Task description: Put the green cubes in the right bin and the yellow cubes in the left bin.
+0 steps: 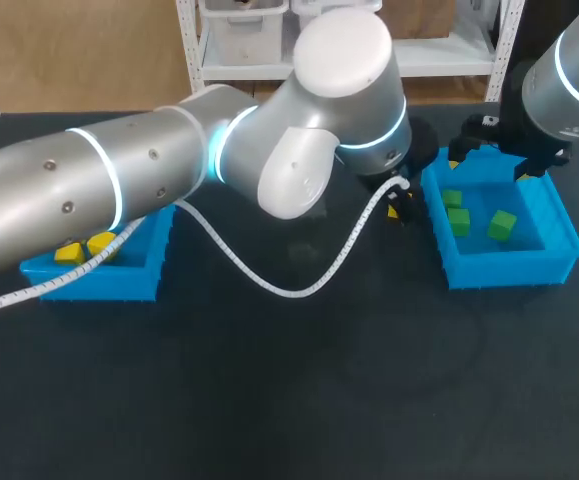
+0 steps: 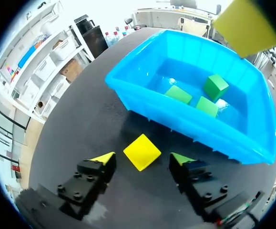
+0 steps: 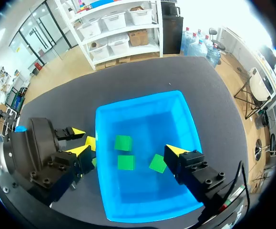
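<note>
Straddling the loose yellow cube (image 2: 142, 151), the left gripper (image 2: 142, 159) stands spread, 1 yellow tip on either side of the cube and neither touching it. The cube lies on the table (image 1: 269, 400) just outside the right bin (image 2: 142, 102). It sits diamond-wise, with corners rather than flat faces toward the tips, so I judge a small wrist turn would give a squarer pinch. The right gripper (image 3: 127, 150) hangs above the right bin, spread and empty, so the left arm (image 1: 119, 180) is plainly nearer. 3 green cubes (image 2: 216, 87) lie inside the right bin. The left bin (image 1: 89, 280), well apart from the right bin, holds 2 sorted yellow cubes (image 1: 69, 254).
</note>
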You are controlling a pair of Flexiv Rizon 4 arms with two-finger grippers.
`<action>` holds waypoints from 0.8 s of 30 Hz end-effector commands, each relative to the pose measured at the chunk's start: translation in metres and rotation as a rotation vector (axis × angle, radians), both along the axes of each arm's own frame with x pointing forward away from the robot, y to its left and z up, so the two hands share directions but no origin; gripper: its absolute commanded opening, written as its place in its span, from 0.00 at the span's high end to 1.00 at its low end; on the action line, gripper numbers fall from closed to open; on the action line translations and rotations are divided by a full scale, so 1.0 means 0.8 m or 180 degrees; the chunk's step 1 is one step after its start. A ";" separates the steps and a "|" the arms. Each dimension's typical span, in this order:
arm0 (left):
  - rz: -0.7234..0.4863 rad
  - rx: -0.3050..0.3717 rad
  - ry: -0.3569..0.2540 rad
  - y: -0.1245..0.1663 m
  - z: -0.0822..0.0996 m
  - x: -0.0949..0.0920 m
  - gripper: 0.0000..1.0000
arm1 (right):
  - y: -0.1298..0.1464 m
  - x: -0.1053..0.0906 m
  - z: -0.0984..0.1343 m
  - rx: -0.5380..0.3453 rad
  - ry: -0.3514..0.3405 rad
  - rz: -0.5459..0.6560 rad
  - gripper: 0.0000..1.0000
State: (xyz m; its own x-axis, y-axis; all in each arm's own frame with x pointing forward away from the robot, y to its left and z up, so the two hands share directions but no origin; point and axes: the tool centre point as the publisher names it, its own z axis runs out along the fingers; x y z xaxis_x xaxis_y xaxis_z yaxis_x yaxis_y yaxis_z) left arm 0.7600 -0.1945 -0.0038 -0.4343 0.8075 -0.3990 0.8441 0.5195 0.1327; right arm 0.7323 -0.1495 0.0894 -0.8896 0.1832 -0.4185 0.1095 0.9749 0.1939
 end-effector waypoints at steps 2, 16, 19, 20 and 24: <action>0.0000 -0.0020 0.0008 0.001 -0.002 -0.002 1.00 | 0.000 -0.003 0.000 -0.0004 -0.0021 -0.0010 0.00; 0.0020 -0.0004 0.0019 0.008 -0.002 -0.007 0.86 | 0.000 -0.003 0.000 -0.0004 -0.0021 -0.0010 0.00; 0.0044 -0.0021 -0.0014 0.009 -0.001 -0.008 0.00 | 0.000 -0.003 0.000 -0.0004 -0.0021 -0.0010 0.00; 0.0034 -0.0034 -0.0037 0.010 0.000 -0.008 0.00 | 0.000 -0.003 0.000 -0.0004 -0.0021 -0.0010 0.00; 0.0070 -0.0132 -0.0083 0.013 0.001 -0.009 0.00 | 0.000 -0.003 0.000 -0.0004 -0.0021 -0.0010 0.00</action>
